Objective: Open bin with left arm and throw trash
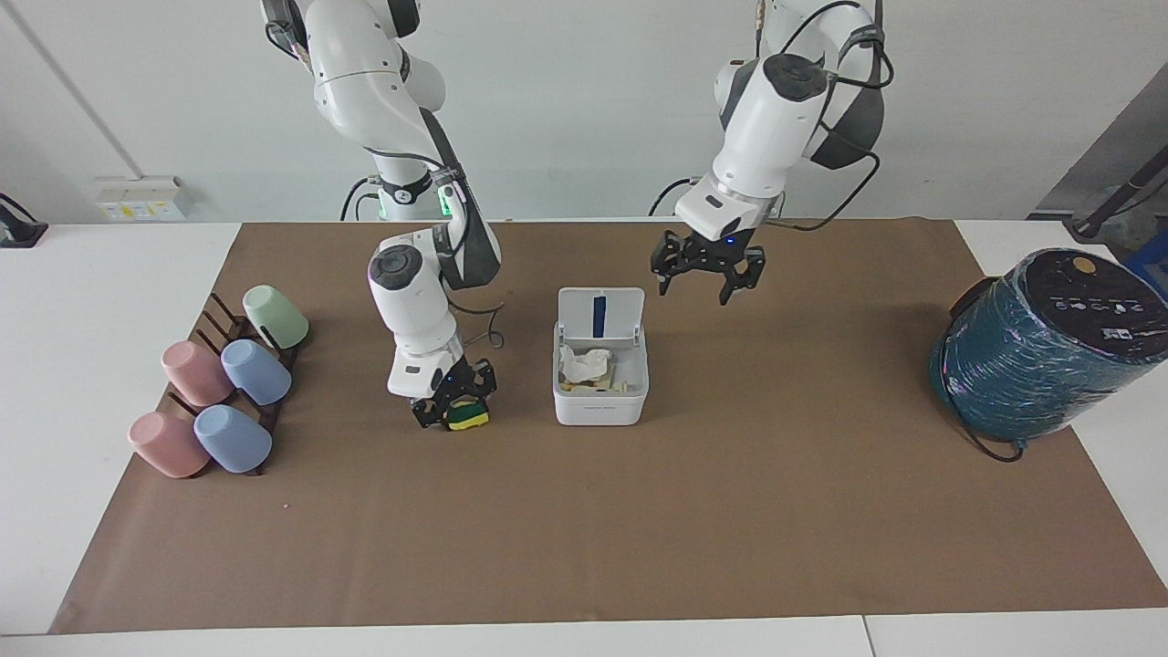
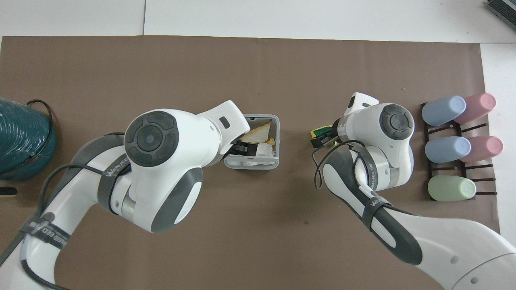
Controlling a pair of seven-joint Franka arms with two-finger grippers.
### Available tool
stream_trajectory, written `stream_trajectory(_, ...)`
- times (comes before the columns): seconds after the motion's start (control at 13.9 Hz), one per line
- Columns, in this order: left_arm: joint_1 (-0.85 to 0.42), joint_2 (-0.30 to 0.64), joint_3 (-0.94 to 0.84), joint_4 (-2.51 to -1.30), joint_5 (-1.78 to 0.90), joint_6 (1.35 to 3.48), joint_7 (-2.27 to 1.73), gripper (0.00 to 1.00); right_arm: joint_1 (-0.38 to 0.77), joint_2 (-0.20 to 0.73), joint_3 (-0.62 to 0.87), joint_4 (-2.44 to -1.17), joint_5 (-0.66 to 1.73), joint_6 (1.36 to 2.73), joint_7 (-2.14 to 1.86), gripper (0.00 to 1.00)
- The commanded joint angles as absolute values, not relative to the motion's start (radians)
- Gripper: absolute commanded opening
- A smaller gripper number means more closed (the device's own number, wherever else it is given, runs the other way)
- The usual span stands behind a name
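Yellow-green sponge (image 1: 466, 417) in right claw (image 1: 453, 412)

A white bin (image 1: 599, 401) sits mid-tabletop, lid raised, with a paper wad (image 1: 584, 362) and a beige scrap (image 1: 595, 386) inside. The right gripper (image 1: 453, 408) is down around a yellow-green sponge (image 1: 466, 417) beside the bin. The left gripper (image 1: 705, 276) hangs open, raised, toward the robots' edge.
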State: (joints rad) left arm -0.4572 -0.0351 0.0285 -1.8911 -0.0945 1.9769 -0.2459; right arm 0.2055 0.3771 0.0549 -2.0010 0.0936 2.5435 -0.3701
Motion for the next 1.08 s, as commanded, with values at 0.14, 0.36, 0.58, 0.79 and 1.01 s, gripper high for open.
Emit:
stream_trajectory(0.14, -0.307, -0.118, 0.025, -1.922, -0.048, 1.899, -0.085, 1.0, 0.184, 0.35, 0.06, -1.962, 0.106, 2.453, -0.385, 0.0)
stream_trajectory(0.36, -0.203, -0.109, 0.025, -1.808, -0.043, 1.833, 0.001, 1.0, 0.193, 0.304, 0.063, -1.877, 0.107, 2.303, -0.292, 0.0)
stream_trajectory(0.58, -0.143, -0.072, 0.023, -1.671, -0.009, 1.741, 0.041, 1.0, 0.209, 0.282, 0.081, -1.719, 0.109, 2.11, -0.152, 0.0)
stream_trajectory(0.79, -0.111, -0.034, 0.026, -1.568, 0.035, 1.662, 0.06, 1.0, 0.21, 0.293, 0.156, -1.638, 0.11, 2.091, 0.025, 0.0)
stream_trajectory(1.01, -0.086, -0.028, 0.028, -1.539, -0.003, 1.618, 0.061, 1.0, 0.267, 0.302, 0.202, -1.64, 0.112, 2.199, 0.254, 0.0)
